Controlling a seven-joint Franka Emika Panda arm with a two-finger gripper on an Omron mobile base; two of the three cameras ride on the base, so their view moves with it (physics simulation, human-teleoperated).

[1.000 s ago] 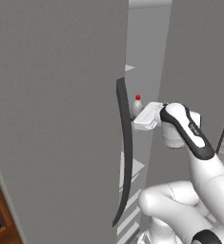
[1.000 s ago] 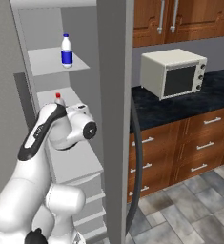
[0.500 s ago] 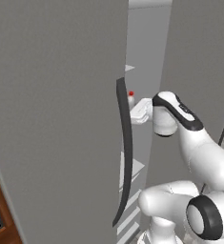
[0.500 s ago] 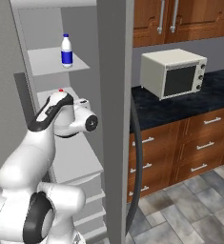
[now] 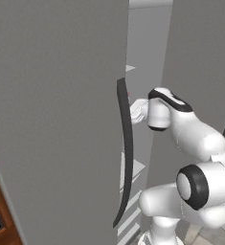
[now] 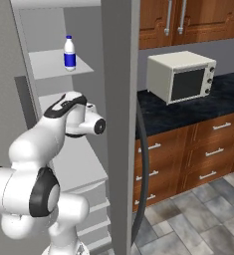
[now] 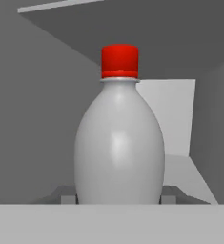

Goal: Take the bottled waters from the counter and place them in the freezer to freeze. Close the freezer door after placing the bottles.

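Freezer door (image 5: 56,119) swung open, its dark handle (image 5: 126,153) covering most of the pincer (image 5: 135,111) from the left; only the white hand and a sliver of red beside the handle show there. From the right, the fridge's other door (image 6: 121,124) stands edge-on and the arm's wrist hides the fingers entirely. In the hand view the red-capped bottle (image 7: 119,143) stands upright directly ahead of the pincer (image 7: 119,196), its base cut off by the lower edge. One small dark fingertip (image 7: 68,196) sits touching or just beside each flank of the bottle, so the pincer is pinching it or nearly so; I cannot tell which. The blue-capped bottle (image 6: 69,53) stands upright on the shelf (image 6: 58,63) above the pincer. The kitchen counter (image 6: 188,107) lies well off to its right.
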